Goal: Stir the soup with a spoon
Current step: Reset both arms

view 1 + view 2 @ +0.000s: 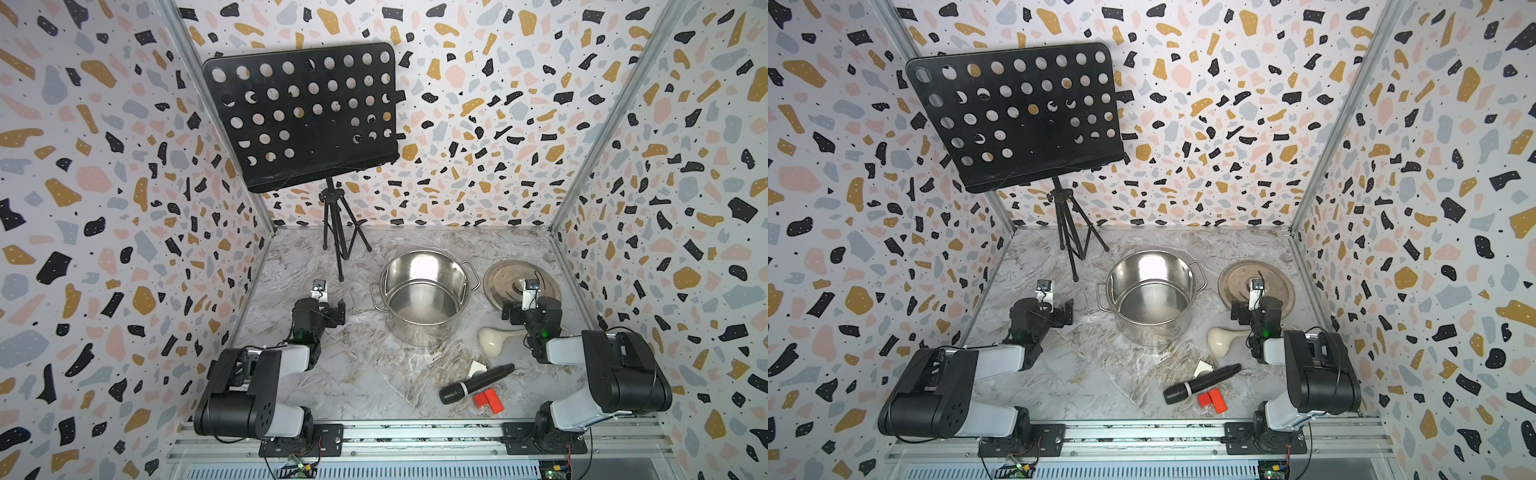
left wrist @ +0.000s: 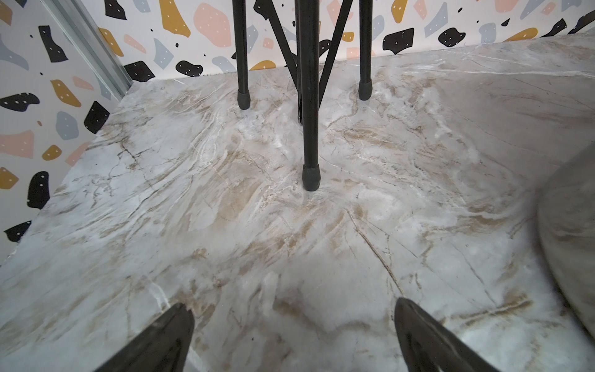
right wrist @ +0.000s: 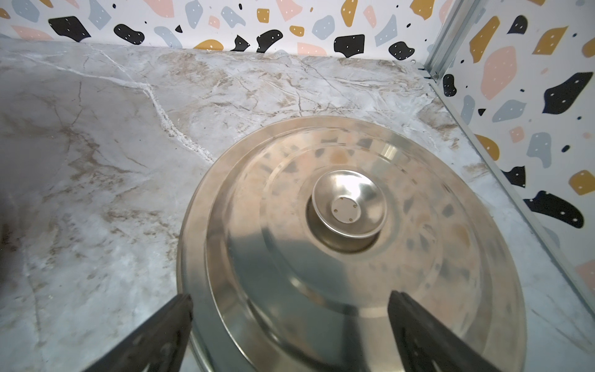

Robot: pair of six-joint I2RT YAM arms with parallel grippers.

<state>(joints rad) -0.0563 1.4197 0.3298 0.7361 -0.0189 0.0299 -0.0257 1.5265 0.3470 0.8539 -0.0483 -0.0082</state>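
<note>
Nearest the front rail, on the right of the marbled table (image 1: 353, 386): a pair of red blocks (image 1: 488, 401), just beside a black microphone (image 1: 476, 383) lying aslant, with a small white card (image 1: 477, 368) at its far side. A little farther, the spoon (image 1: 491, 340), cream-white, flat on the table to the near right of the pot, bowl toward the left, handle running right and out of sight beneath the right arm; touched by neither gripper. On the left, the left gripper (image 2: 291, 309), spread wide and empty above bare marble, facing the feet of the music stand (image 2: 310, 96). On the right, the right gripper (image 3: 289, 298), likewise spread wide, nothing between its fingers, poised over the near edge of the lid (image 3: 322, 257). At centre, the steel pot (image 1: 424, 270), upright and uncovered, apart from the lid lying knob-up to its right. Farthest back, left of centre, the black perforated desk of the music stand on its tripod, close to the rear wall.
</note>
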